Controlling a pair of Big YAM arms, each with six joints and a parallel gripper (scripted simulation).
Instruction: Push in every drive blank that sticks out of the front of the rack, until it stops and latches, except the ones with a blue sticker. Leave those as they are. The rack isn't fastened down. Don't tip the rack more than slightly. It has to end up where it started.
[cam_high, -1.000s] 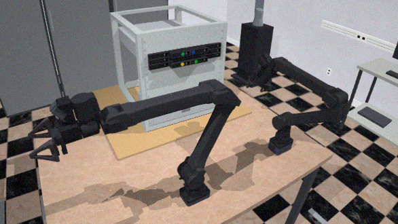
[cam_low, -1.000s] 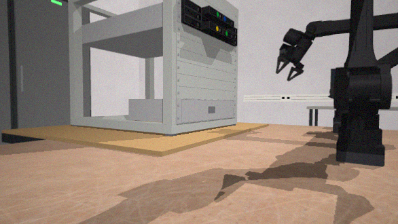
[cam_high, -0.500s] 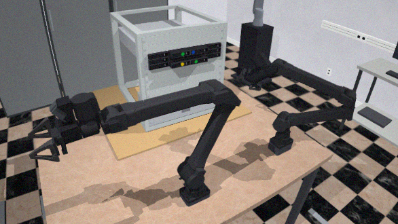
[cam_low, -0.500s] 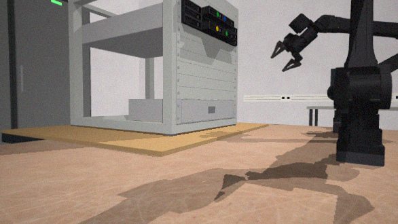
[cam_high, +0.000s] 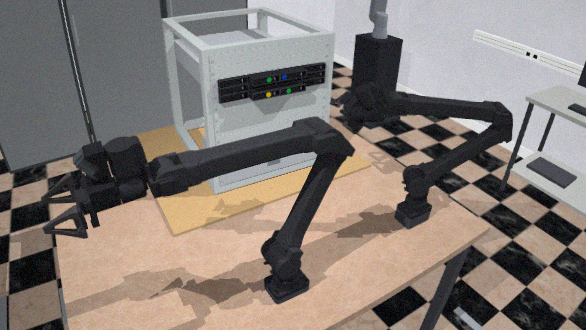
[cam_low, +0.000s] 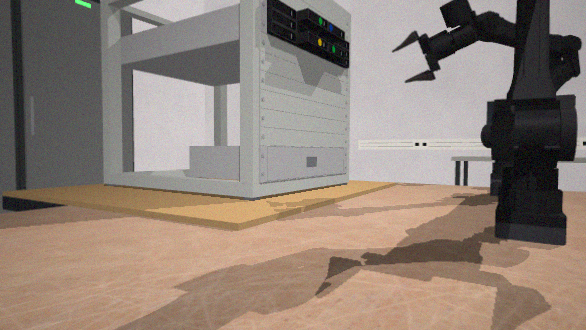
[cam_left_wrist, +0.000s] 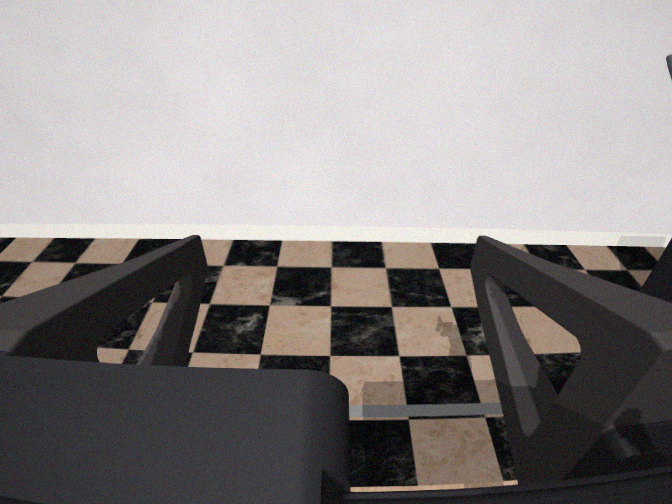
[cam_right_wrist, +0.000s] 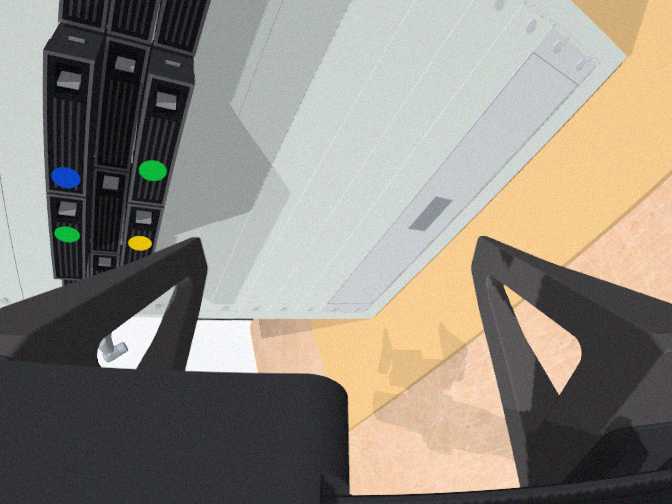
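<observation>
in the top view, the rack (cam_high: 207, 100) (cam_low: 249, 100) (cam_right_wrist: 336, 124) stands upright on a yellow board (cam_high: 180, 215) (cam_low: 210, 214) (cam_right_wrist: 597, 173). near the top of its front is one bank of drive blanks, three rows by what looks like four columns, so twelve. four carry stickers: an upper green-marked blank (cam_high: 269, 80) (cam_low: 320, 21) (cam_right_wrist: 67, 234), a blue-marked blank (cam_high: 284, 77) (cam_low: 330, 27) (cam_right_wrist: 65, 177), a yellow-marked blank (cam_high: 268, 94) (cam_low: 320, 42) (cam_right_wrist: 139, 243) and a lower green-marked blank (cam_high: 288, 91) (cam_low: 333, 49) (cam_right_wrist: 152, 170). there are two arms; the left gripper (cam_high: 45, 214) (cam_left_wrist: 338, 250) reaches out past the table edge, fingers spread around nothing.

in the exterior view, those four blanks seem to stand proud of the rest. the right gripper (cam_high: 349, 112) (cam_low: 400, 66) (cam_right_wrist: 339, 252) hangs apart from the rack front, its two fingers wide and holding nothing.

the left wrist view has only wall, floor and two parted fingers, no blank.

the right wrist view shows the blue and lower green blanks jutting out clearly, the middle row set back between. i count two green stickers, one yellow, one blue. three blanks look left to push, none of them in yet, and the blue one should stay out. whether any flush one was pushed in, i cannot tell. the next move probably calls for closed fingers and a square, gentle push, since the loose rack could slide or tip.
</observation>
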